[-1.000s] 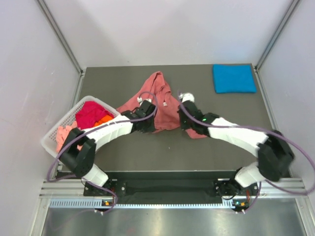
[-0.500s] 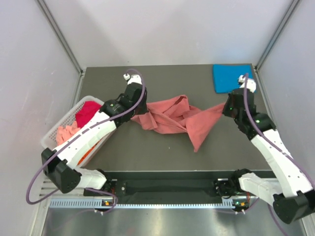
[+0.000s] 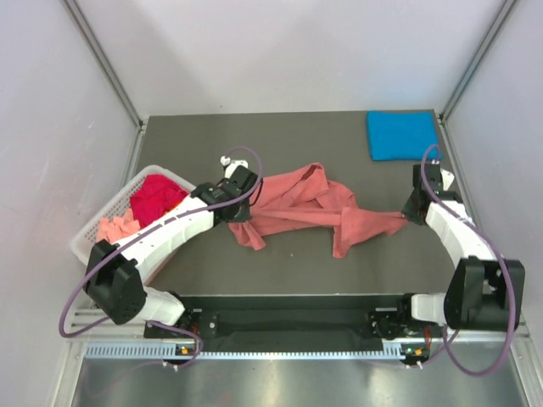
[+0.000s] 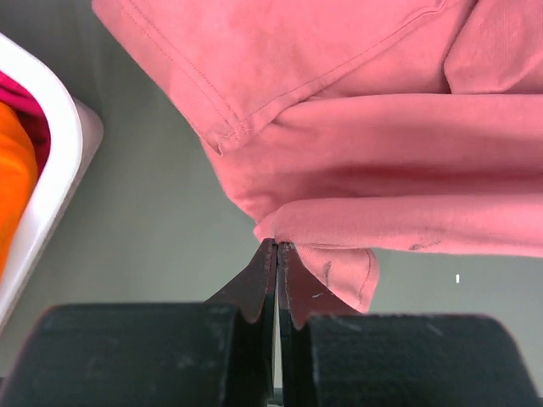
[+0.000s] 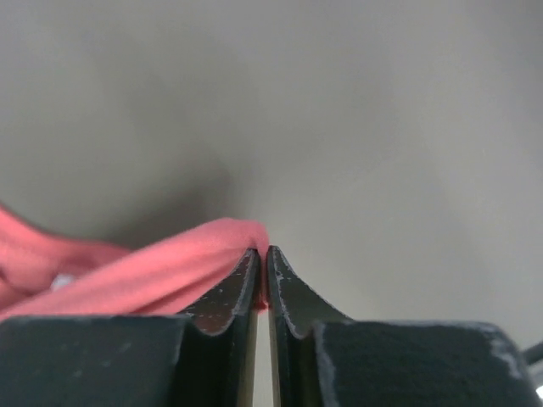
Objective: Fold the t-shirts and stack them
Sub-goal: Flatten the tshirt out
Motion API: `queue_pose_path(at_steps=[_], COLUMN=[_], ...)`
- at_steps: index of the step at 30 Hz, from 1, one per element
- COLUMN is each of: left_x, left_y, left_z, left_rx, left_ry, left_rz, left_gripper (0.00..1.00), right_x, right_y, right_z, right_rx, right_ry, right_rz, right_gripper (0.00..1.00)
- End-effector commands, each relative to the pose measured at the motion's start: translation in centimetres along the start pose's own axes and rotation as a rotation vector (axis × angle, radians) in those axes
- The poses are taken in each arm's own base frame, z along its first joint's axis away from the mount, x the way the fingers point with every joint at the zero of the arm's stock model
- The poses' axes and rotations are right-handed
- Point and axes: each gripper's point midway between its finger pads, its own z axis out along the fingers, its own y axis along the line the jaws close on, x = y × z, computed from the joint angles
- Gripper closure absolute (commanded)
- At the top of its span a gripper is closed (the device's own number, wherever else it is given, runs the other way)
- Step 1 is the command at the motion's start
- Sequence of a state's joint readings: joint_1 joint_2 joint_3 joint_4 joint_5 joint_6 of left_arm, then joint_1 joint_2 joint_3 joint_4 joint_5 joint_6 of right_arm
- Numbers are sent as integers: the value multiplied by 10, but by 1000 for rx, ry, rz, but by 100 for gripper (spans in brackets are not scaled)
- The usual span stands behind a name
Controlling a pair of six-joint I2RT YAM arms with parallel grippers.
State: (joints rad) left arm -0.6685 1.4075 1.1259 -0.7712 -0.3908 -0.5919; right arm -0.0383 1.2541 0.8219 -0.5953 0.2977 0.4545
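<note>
Seen from above: a salmon-pink t-shirt (image 3: 301, 203) strung out, rumpled and twisted, across the middle of the dark table (image 3: 280, 271), from roughly 9 o'clock to 3 o'clock; not yet flat, with one flap trailing toward 6 o'clock. Pinched at its 9 o'clock end by the left gripper (image 4: 277, 246), clamped tight on a fold near the hem; pinched at its 3 o'clock tip by the right gripper (image 5: 262, 253), all but closed on a thin ridge of cloth.

Parked at 1 o'clock, well apart from the action: a bright blue t-shirt (image 3: 404, 135), already folded into a neat square. Waiting at 8 o'clock in the white slatted basket (image 3: 85, 242): a magenta t-shirt (image 3: 154, 197), a pale pink t-shirt (image 3: 114, 227) and, glimpsed from the left wrist, an orange t-shirt (image 4: 13, 195).

Judged to be mid-spread, ahead of any fold.

Most likely to go wrong at the right end: so little cloth between those fingertips that any further outward pull could slip it free and drop that side in a heap. Also at risk: setting the shirt down with the twist left in, trapping a sleeve underneath and spoiling the fold. Worth watching too: the left arm working just beside the basket, close enough to nudge it on a wide swing.
</note>
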Motion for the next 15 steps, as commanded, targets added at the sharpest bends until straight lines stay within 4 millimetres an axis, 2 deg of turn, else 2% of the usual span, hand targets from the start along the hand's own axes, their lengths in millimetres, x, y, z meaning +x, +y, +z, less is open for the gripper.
queue_pose_path(at_steps=[1, 3, 4, 6, 7, 9, 11, 12, 13, 15], left_x=[-2, 3, 8, 10, 18, 17, 24, 23, 25, 25], left_y=[10, 1, -1, -7, -9, -14, -16, -18, -19, -22], left_z=[-4, -6, -6, -10, -8, -10, -9, -11, -11, -12], left_rx=[-34, 20, 39, 89, 112, 150, 176, 193, 200, 224], left_ry=[-16, 3, 18, 14, 35, 17, 27, 19, 22, 25], left_rz=[-38, -43, -42, -50, -49, -60, -61, -67, -68, -67], left_gripper=[100, 100, 100, 100, 100, 100, 100, 100, 100, 100], right_x=[-50, -52, -53, -52, -49, -42, -30, -25, -13, -4], right_y=[-1, 6, 14, 26, 40, 51, 71, 82, 101, 124], right_z=[1, -6, -14, -32, -47, -61, -79, -85, -93, -97], right_rx=[46, 18, -16, -58, -109, -149, -218, -246, -290, -330], right_ry=[-92, -64, -63, -59, -79, -81, -82, -77, -74, -74], right_rz=[71, 74, 70, 83, 62, 76, 57, 74, 33, 29], right_gripper=[86, 81, 74, 66, 59, 55, 53, 53, 52, 52])
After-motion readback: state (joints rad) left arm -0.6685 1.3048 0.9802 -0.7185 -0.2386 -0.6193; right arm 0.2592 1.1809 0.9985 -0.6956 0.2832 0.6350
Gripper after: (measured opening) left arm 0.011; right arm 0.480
